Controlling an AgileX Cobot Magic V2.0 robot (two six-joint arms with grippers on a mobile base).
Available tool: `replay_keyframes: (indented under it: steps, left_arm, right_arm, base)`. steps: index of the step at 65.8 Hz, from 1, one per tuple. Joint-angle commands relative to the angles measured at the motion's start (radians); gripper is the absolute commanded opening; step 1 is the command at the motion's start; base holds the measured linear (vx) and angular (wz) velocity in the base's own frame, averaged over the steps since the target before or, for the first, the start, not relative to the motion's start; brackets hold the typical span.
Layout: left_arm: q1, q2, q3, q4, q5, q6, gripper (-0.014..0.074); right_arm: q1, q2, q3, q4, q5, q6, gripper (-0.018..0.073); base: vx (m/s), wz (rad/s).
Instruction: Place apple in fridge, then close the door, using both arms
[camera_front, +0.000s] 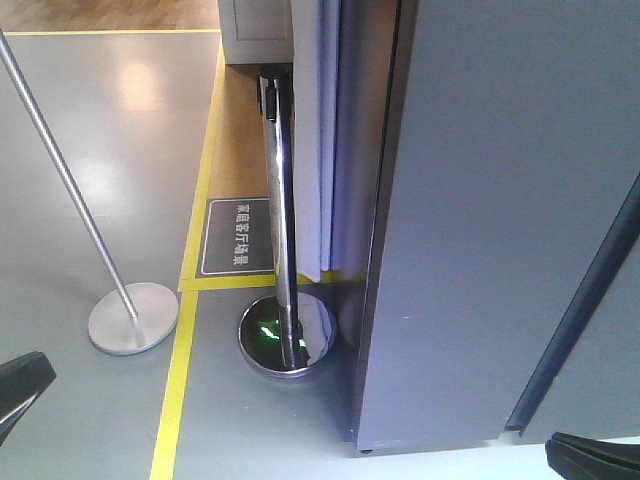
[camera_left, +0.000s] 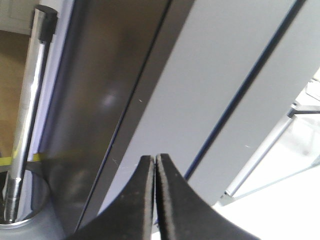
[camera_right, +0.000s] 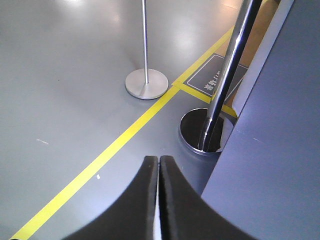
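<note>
The apple is out of view in every frame. The dark grey fridge (camera_front: 470, 200) fills the right of the front view, and a dark seam (camera_front: 580, 310) splits its outer panels. I cannot tell which panel is the door or whether it stands open. My left gripper (camera_left: 153, 159) is shut with nothing in it and points at the fridge's (camera_left: 200, 75) grey face. A bright white area with a clear shelf-like edge (camera_left: 295, 130) shows at the right there. My right gripper (camera_right: 159, 160) is shut and empty, high over the floor beside the fridge's (camera_right: 280, 150) corner.
A chrome post in a round mirrored base (camera_front: 287, 335) stands against the fridge's left side. A second grey post with a disc base (camera_front: 133, 317) stands further left. Yellow floor tape (camera_front: 180, 380) runs between them past a dark floor sign (camera_front: 238, 237).
</note>
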Motion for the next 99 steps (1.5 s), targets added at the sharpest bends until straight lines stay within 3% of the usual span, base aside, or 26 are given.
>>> replay_keyframes:
  steps: [1,7,11,17,24,37,41,47,50,53,57,63,66,69,77,83,87,93,99]
  left_arm:
    - [-0.001,0.008,-0.025,-0.058,0.008,-0.005,-0.0008]
    - [-0.001,0.008,-0.025,-0.082,0.008,-0.005,-0.0008]
    - [-0.001,0.008,-0.025,-0.143,0.012,-0.005,-0.0008]
    - [-0.001,0.008,-0.027,-0.311,0.028,-0.005,-0.0008]
    - [-0.001,0.008,-0.027,-0.578,0.055,-0.005,-0.0008]
    - [-0.001,0.008,-0.026,-0.977,0.069,-0.005,-0.0008]
    - [-0.001,0.008,-0.018,-1.071,0.064,-0.005,-0.0008]
    - [-0.001,0.008,0.008,-1.128,0.074,0.011,-0.0008]
    - [-0.002,0.008,0.018,-1.125,0.105,0.088,-0.0008]
    - [-0.007,0.003,0.023,-1.117,0.152,0.22,-0.0008]
    - [-0.022,-0.005,0.032,-1.099,0.201,0.517,-0.0008]
    - [-0.051,-0.019,0.051,-1.118,0.208,0.863,-0.0008]
    - [-0.062,-0.029,0.063,-1.181,0.227,1.067,-0.0008]
    - [-0.065,-0.036,0.071,-1.243,0.269,1.216,-0.0008]
    - [-0.074,-0.073,0.101,-1.525,0.516,1.614,-0.0008]
    - [-0.074,-0.111,0.116,-1.672,0.717,1.799,-0.0008]
    - [-0.082,-0.146,0.131,-1.694,0.827,1.909,-0.0008]
    - [-0.089,-0.198,0.165,-1.692,0.913,1.962,-0.0008]
    - [-0.09,-0.267,0.2,-1.691,0.928,1.96,-0.0008]
  right_arm:
    - [-0.003,0.006,-0.025,0.03,-0.045,-0.012,-0.0003]
    - [-0.003,0.006,-0.025,0.03,-0.045,-0.012,-0.0003]
    - [-0.003,0.006,-0.025,0.03,-0.045,-0.012,-0.0003]
    - [-0.003,0.006,-0.025,0.03,-0.039,-0.012,-0.0003]
    - [-0.003,0.006,-0.025,0.03,-0.026,-0.012,-0.0003]
    - [-0.003,0.006,-0.025,0.03,-0.021,-0.012,-0.0003]
    - [-0.003,0.006,-0.025,0.03,-0.021,-0.012,-0.0003]
    - [-0.003,0.006,-0.025,0.03,-0.021,-0.012,-0.0003]
    - [-0.003,0.006,-0.025,0.03,-0.021,-0.012,-0.0003]
    - [-0.003,0.006,-0.025,0.03,-0.02,-0.012,-0.0003]
    - [-0.003,0.006,-0.025,0.03,-0.02,-0.012,-0.0003]
    - [-0.003,0.006,-0.025,0.03,-0.019,-0.012,-0.0003]
    - [-0.003,0.006,-0.025,0.03,-0.018,-0.012,-0.0003]
    - [-0.003,0.006,-0.025,0.03,-0.018,-0.012,-0.0003]
    - [-0.003,0.006,-0.025,0.03,-0.01,-0.012,-0.0003]
    - [-0.003,0.006,-0.025,0.03,-0.007,-0.012,-0.0003]
    - [-0.003,0.006,-0.025,0.03,-0.007,-0.012,-0.0003]
    - [-0.003,0.006,-0.025,0.03,-0.007,-0.012,-0.0003]
    - [-0.003,0.006,-0.025,0.03,-0.007,-0.012,-0.0003]
  base:
    - [0.0,0.0]
    - [0.0,0.0]
    - [0.0,0.0]
    - [0.0,0.0]
    - [0.0,0.0]
    - [0.0,0.0]
    - [0.0,0.0]
    - [0.0,0.0]
    - [0.0,0.0]
    - [0.0,0.0]
    - [0.0,0.0]
    - [0.0,0.0]
    - [0.0,0.0]
    - [0.0,0.0]
    - [0.0,0.0]
    - [0.0,0.0]
    - [0.0,0.0]
    - [0.0,0.0]
    - [0.0,0.0]
